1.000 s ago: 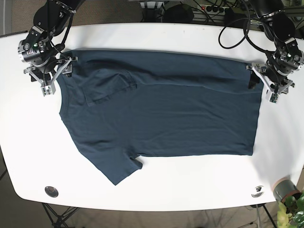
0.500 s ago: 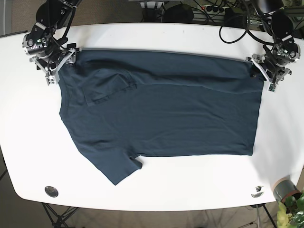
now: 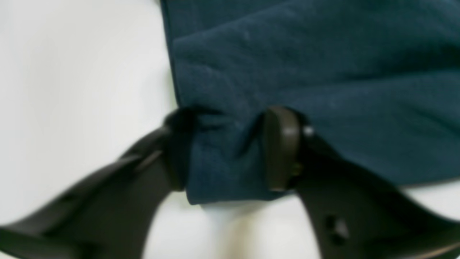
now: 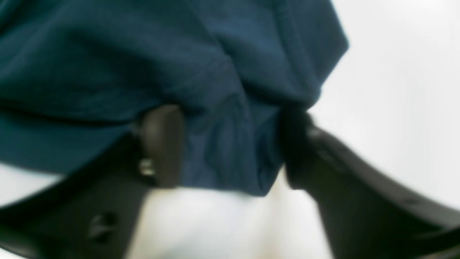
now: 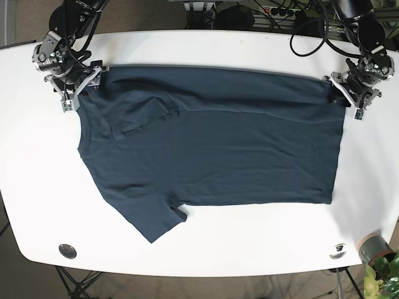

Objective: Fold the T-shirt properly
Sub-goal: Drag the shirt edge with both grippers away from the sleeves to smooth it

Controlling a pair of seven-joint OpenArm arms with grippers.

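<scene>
Fabric of the dark blue T-shirt (image 5: 212, 140) is spread flat across the white desk (image 5: 199, 249), with one sleeve folded onto the chest near the upper left of the base view and the other sleeve lying out toward the lower left. The hem corner at the far right of that view is bracketed by the left gripper (image 3: 230, 151), whose fingers (image 3: 282, 147) stand on either side of a bunched fold of cloth; the jaws are narrowed onto the corner, though a firm pinch cannot be confirmed through the blur. The shoulder corner at the upper left is taken the same way by the right gripper (image 4: 230, 147), cloth gathered between fingers that are part-way closed. The step in hand is judged to be the securing of both far-edge corners. For this to be done well, both layers should be fully pinched before any lift, the two corners should be raised together and evenly, and the edge should be kept taut between the arms so that no sag or diagonal crease is formed. The folded sleeve should be left undisturbed.
</scene>
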